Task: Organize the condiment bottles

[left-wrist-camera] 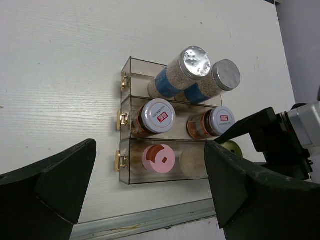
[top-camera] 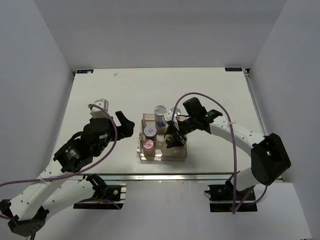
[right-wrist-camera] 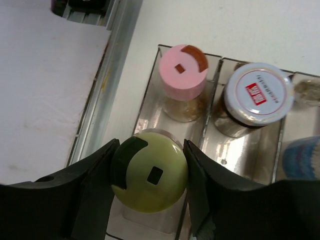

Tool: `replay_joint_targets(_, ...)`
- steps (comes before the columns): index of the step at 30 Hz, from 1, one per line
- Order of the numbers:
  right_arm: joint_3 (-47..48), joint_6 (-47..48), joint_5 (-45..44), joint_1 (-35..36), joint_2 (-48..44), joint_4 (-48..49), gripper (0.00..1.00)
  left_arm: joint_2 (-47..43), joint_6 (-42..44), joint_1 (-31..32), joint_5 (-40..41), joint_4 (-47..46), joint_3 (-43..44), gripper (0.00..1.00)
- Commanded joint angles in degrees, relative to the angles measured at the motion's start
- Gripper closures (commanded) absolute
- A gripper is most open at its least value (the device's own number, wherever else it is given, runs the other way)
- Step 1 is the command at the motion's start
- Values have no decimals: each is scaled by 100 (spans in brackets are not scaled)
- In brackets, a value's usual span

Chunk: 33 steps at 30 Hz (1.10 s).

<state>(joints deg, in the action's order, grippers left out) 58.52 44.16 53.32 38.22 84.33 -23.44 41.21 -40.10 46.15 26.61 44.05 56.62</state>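
Probably light, rigid and a little slick to handle: yellow-green-capped bottle (right-wrist-camera: 150,175), best taken round its cap and clamped there between the fingers of the right gripper (right-wrist-camera: 147,179). Stands upright, long axis vertical, cap up, in or just over the near row of the clear rack (right-wrist-camera: 150,112), beside the pink-capped bottle (right-wrist-camera: 182,70). Leaves the left gripper (top-camera: 126,125) spread apart and empty, off to the rack's left.

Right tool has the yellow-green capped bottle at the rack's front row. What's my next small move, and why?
Probably open the right tool slowly to release. The yellow-green capped bottle it grips stands inside the front compartment of the rack, beside the pink-capped bottle; whether its base is down is hidden.
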Motion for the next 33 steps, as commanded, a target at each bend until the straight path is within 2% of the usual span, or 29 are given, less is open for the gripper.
replay_joint_targets(1,-95,348,443,-7,-49,-162,96,19,2,17,64,-143,-46,2)
replay_joint_targets(5,-315,120,-75,2,-22,277,93,10,-7,17,72,-142,-55,2)
replay_joint_targets(11,-394,-144,-638,-7,118,691,82,1,-16,17,81,-134,-63,2)
replay_joint_targets(18,-438,-110,-762,1,206,736,38,18,-16,8,72,-169,-90,2)
replay_joint_targets(20,-403,-110,-753,2,180,666,36,27,-16,17,72,-186,-107,2)
replay_joint_targets(21,-377,-75,-727,2,119,613,29,27,-16,17,72,-195,-107,2)
replay_joint_targets(22,-351,-48,-709,2,83,465,27,27,-7,8,72,-221,-107,2)
replay_joint_targets(24,-280,-4,-665,1,-39,332,11,45,2,17,72,-230,-99,2)
replay_joint_targets(27,-175,14,-674,-7,-293,121,11,62,19,17,72,-231,-81,2)
replay_joint_targets(30,114,-442,-700,-51,-724,68,11,80,37,17,64,-248,-20,2)
replay_joint_targets(33,326,-1626,-980,-148,-1215,531,11,63,63,17,37,-344,-2,2)
